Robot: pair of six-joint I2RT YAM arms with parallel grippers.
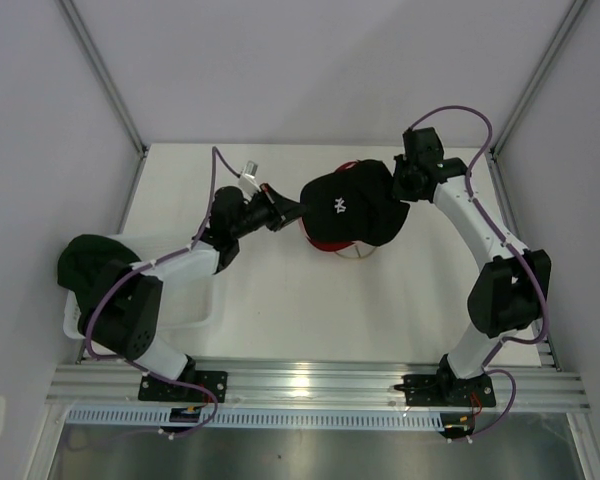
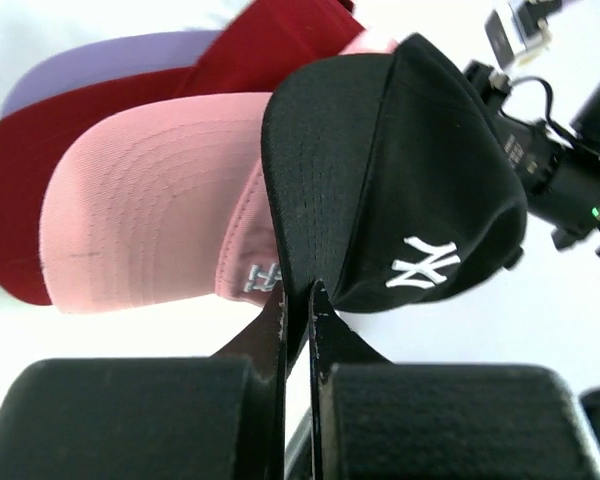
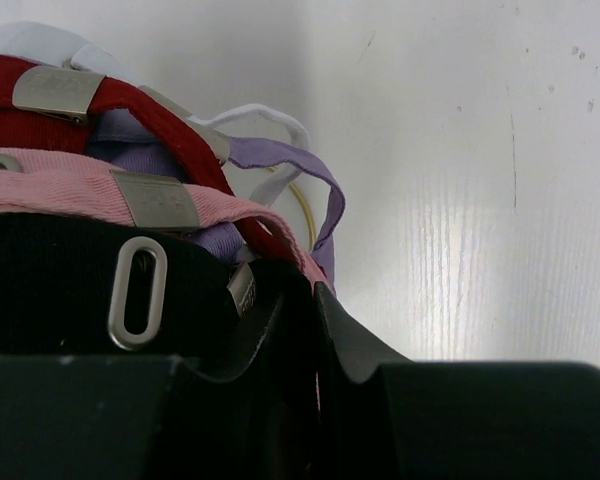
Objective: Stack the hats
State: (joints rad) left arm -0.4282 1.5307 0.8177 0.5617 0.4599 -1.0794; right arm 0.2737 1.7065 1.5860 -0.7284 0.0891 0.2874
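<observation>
The dark green cap [image 1: 88, 258] sits in the white tray [image 1: 195, 315] near-left, then in the middle of the desk [image 1: 310, 310] the left hand [image 2: 298, 297] is pinched tight on the brim of the black cap [image 2: 400, 180], which tops the pink cap [image 2: 150, 200], red cap [image 2: 20, 190] and lavender cap [image 2: 90, 60], and the right hand [image 3: 300, 290] is clamped narrow on its back edge.

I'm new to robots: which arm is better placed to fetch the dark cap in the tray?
Left, probably. The dark green cap lies on the white tray beside the left arm's base; the right gripper sits far across.
</observation>
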